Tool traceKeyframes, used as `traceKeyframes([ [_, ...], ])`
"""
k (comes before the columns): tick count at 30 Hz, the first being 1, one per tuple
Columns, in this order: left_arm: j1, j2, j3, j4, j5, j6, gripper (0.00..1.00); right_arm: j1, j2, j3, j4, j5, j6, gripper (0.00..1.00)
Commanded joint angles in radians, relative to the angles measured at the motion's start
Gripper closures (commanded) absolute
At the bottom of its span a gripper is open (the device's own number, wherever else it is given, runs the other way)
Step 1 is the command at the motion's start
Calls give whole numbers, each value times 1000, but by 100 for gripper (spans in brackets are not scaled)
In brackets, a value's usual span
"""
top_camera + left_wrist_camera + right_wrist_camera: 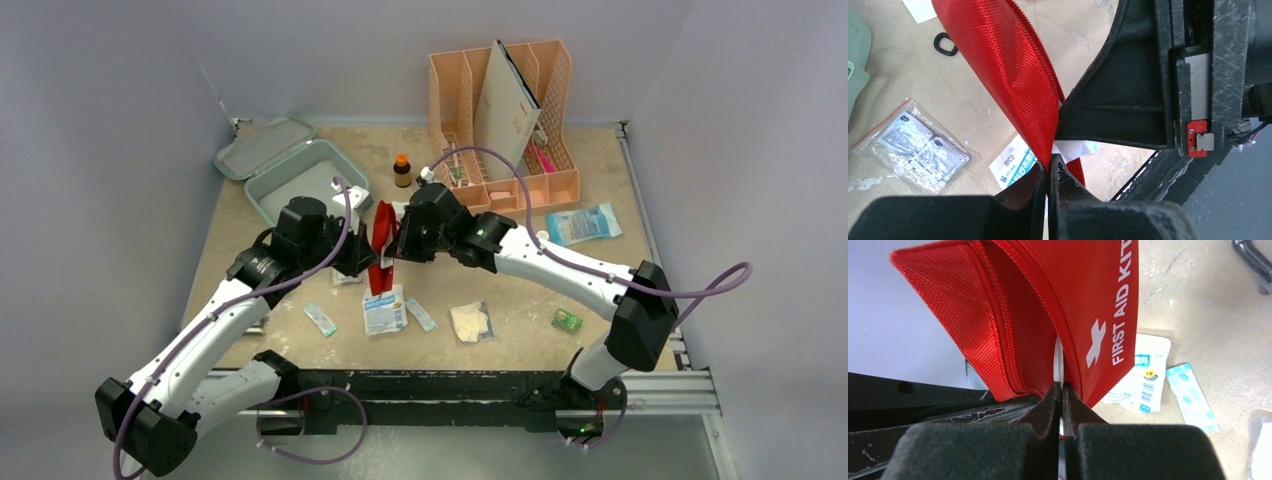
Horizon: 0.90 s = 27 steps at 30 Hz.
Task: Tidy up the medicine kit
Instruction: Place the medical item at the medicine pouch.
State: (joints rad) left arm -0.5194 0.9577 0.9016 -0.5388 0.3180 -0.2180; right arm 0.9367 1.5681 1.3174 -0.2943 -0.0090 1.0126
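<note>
The medicine kit (300,182) is a mint-green case at the back left, open, with its lid (262,148) lying flat behind it. A corner of the kit (855,55) shows in the left wrist view. A red first-aid pouch (381,245) hangs above the table's middle between both grippers, its mouth spread apart. My left gripper (1049,169) is shut on one edge of the pouch (1008,70). From the other side, my right gripper (1061,388) is shut on a thin white packet in the pouch's open mouth, with a sliver showing at the pinch.
A peach-orange file organizer (455,95) stands at the back right, with a brown bottle (402,170) to the left of it. Loose on the table: a blue packet (583,222), a gauze packet (384,310), two plasters (320,319), a clear bag (470,322), a small green box (568,320), a sachet pack (918,150).
</note>
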Motion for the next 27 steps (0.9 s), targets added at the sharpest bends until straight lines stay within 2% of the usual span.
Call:
traceKeyframes([
  [1,-1,7,33,45,7,-21,100,10,0,73,-80,141,-43,100],
  [6,-2,10,35,46,-9,-31,100,12,15,85,-75,145,-53,99],
  [16,-2,21,38,41,-25,-40,100,15,-12,34,38,41,-52,75],
  [20,-2,20,37,39,-29,-38,100,16,-31,15,48,16,-42,73],
  [24,-1,22,37,29,-35,-15,100,16,-70,1,44,-13,-51,76],
  [27,-1,24,42,5,-78,-5,100,16,-107,-8,13,-54,-77,74],
])
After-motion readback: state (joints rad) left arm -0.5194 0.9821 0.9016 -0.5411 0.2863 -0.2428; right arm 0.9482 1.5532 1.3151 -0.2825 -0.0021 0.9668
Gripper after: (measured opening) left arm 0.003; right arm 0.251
